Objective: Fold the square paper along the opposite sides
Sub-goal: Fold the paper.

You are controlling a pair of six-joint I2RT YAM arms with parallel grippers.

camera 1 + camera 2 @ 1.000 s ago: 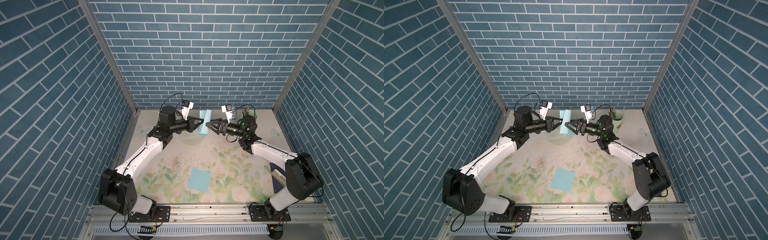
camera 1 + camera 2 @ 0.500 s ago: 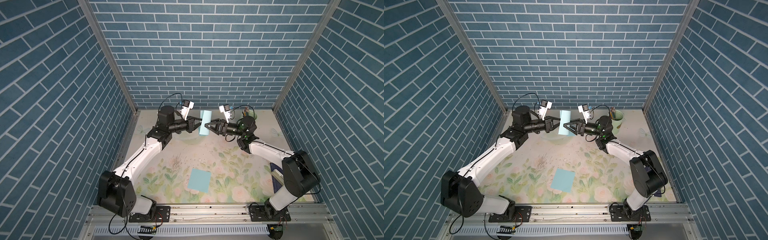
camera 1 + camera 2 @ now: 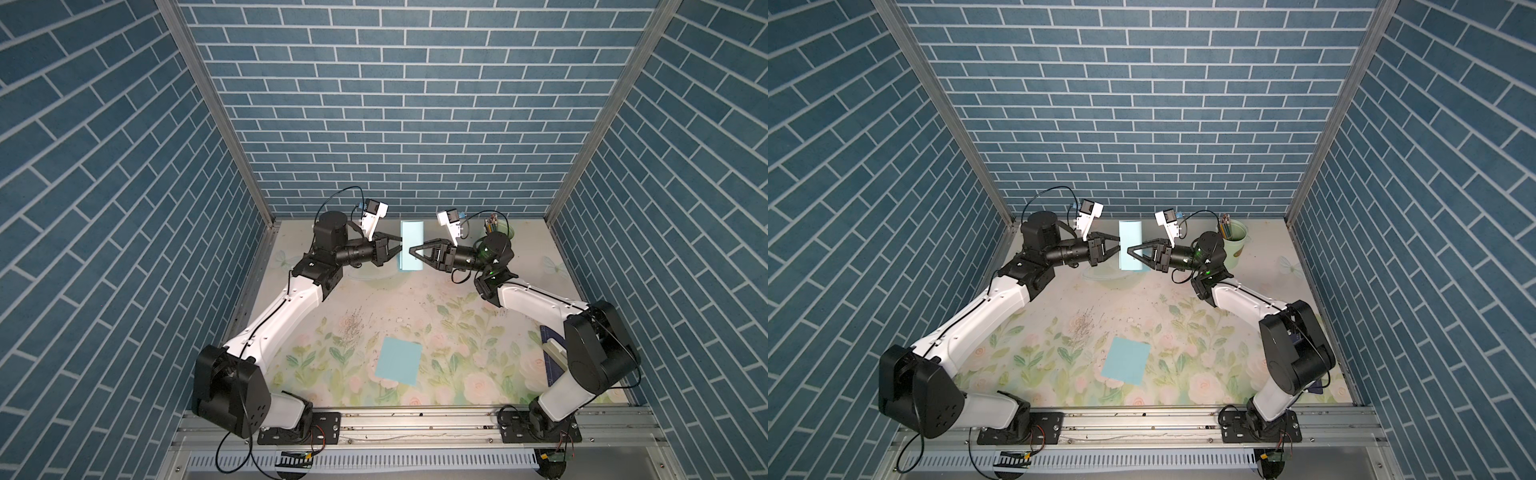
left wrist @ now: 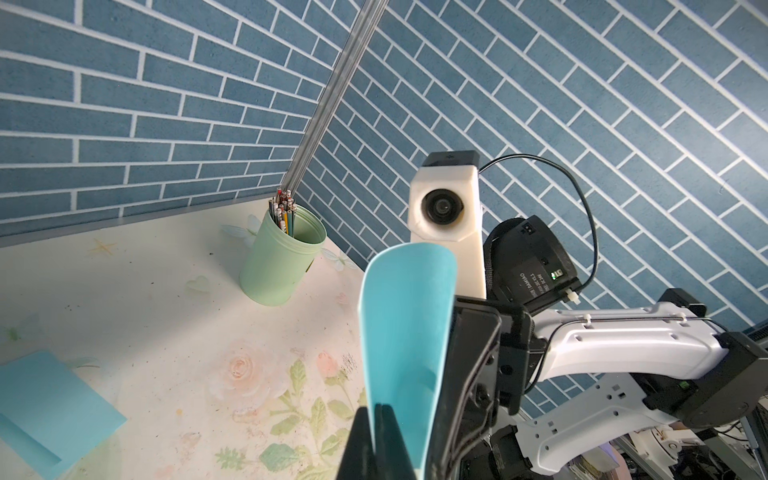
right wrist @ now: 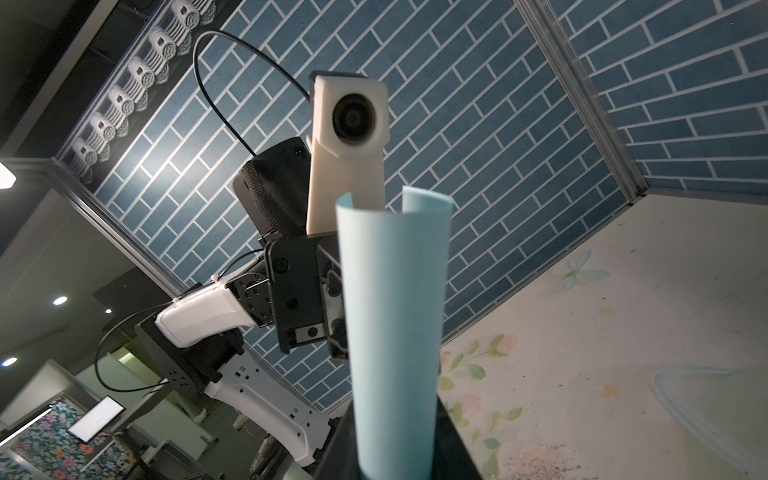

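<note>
At the back of the table (image 3: 457,332), raised clear of its surface, the paper (image 3: 411,245) stands upright, curled into a loose loop between the two grippers.

The left gripper (image 4: 374,440) is clamped on both edges of the paper, as its wrist view shows.

The right gripper (image 5: 395,457) has a jaw on either side of the curl. The picture's edge cuts off the contact there, and the top views show these jaws side-on only — I cannot tell whether it grips.

The pencil cup (image 3: 505,225) is largely hidden behind the right arm in that top view. A dark flat item (image 3: 548,345) at the table's right edge is mostly covered by the same arm and cannot be identified.

A second sheet (image 3: 399,360) lies flat near the front, well apart from both grippers.

Compared with a second ago, the right gripper has edged slightly toward the paper — the left gripper has drawn back slightly to the left, the paper has straightened from its tilt, and the second sheet keeps its place.
</note>
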